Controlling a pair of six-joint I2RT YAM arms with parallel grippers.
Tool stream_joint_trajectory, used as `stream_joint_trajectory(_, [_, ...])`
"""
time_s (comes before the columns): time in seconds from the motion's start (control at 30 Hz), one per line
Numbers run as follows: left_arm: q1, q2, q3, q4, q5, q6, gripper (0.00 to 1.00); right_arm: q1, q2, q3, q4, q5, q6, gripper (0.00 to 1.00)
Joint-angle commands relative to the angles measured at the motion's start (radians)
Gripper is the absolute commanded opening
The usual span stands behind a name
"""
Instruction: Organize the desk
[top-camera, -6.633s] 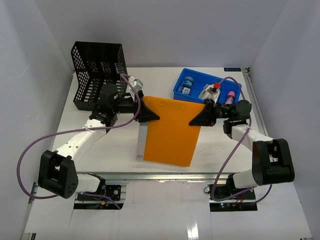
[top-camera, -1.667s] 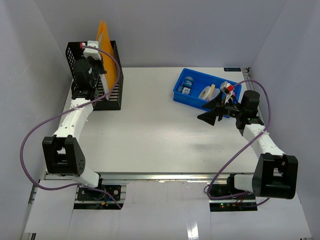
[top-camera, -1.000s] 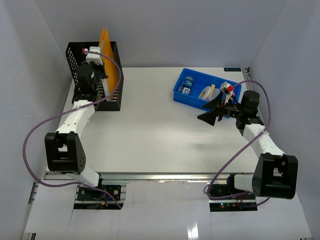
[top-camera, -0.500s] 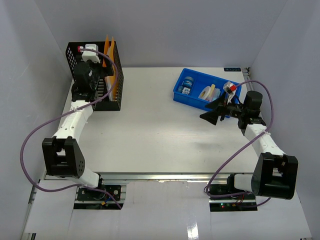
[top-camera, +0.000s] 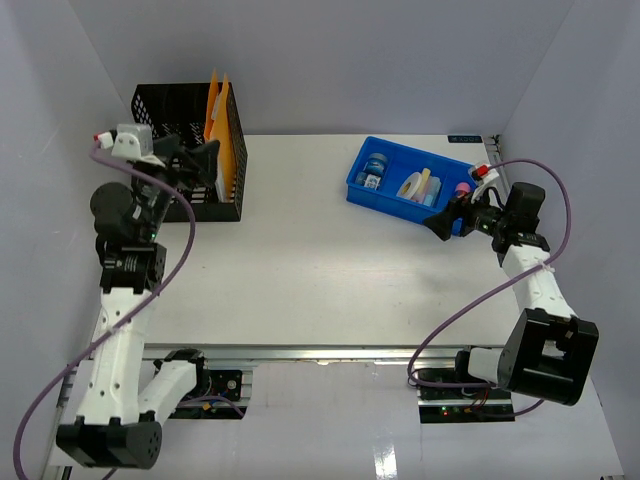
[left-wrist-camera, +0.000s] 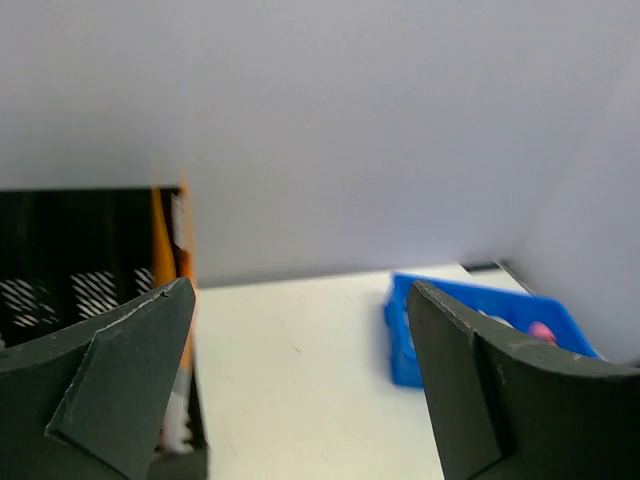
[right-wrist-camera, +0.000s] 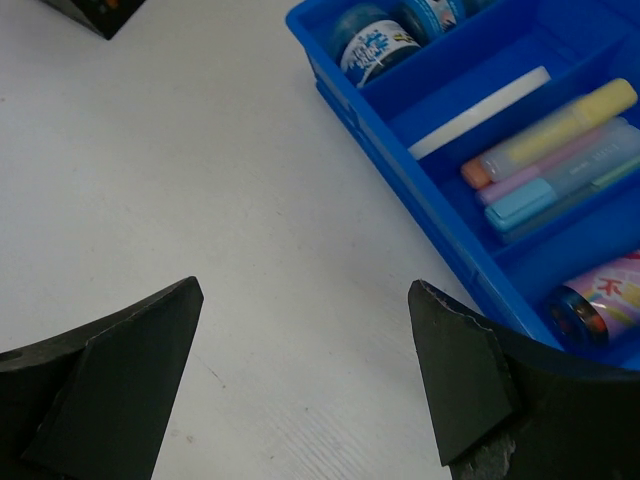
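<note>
Left gripper (left-wrist-camera: 300, 300): released, withdrawn from orange folder (top-camera: 222, 130) now standing in black rack (top-camera: 170, 105).
Right gripper (right-wrist-camera: 300, 290): spread, empty, by blue tray (top-camera: 400, 205).
Desk (top-camera: 300, 270): looks nearly organized.

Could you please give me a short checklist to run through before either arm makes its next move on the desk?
1. Left end effector open, holding nothing: ok.
2. Right end effector open, holding nothing: ok.
3. Orange folder standing in the black rack: ok.
4. Folder seated on the rack's floor: cannot tell.
5. Highlighters lying inside the blue tray: ok.
</note>
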Motion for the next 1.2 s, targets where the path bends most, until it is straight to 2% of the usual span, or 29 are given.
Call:
stream_joint_trajectory(0.0, [0.004,-0.119,-0.230,-0.105,0.333,-0.158,0.98,-0.006,-0.066,0.061,-0.178,0.238,-0.082,0.90])
stream_joint_trajectory(0.07, [0.004,-0.159,-0.328,-0.069,0.471,-0.199,0.98,-0.007,-0.098,0.040,-0.194,0.304,-0.080,0.90])
stream_joint_trajectory(0.17, [0.000,-0.205,-0.483,-0.006,0.578,-0.221,0.98,-0.009,-0.156,-0.014,-0.194,0.374,-0.070,0.90])
stream_joint_trajectory(0.33, [-0.019,-0.242,-0.682,0.126,0.613,-0.232,0.98,-0.012,-0.275,-0.086,-0.186,0.387,-0.057,0.90])
stream_joint_trajectory(0.43, [-0.028,-0.226,-0.672,0.124,0.643,-0.214,0.98,-0.012,-0.329,-0.118,-0.165,0.445,0.006,0.90])
stream_joint_trajectory(0.8, [-0.044,-0.279,-0.660,0.030,0.525,-0.137,0.98,-0.057,-0.431,-0.223,-0.121,0.564,0.011,0.90])
stream_joint_trajectory(1.17, [-0.044,-0.289,-0.654,-0.008,0.486,-0.101,0.98,-0.090,-0.460,-0.229,-0.124,0.522,0.029,0.90])
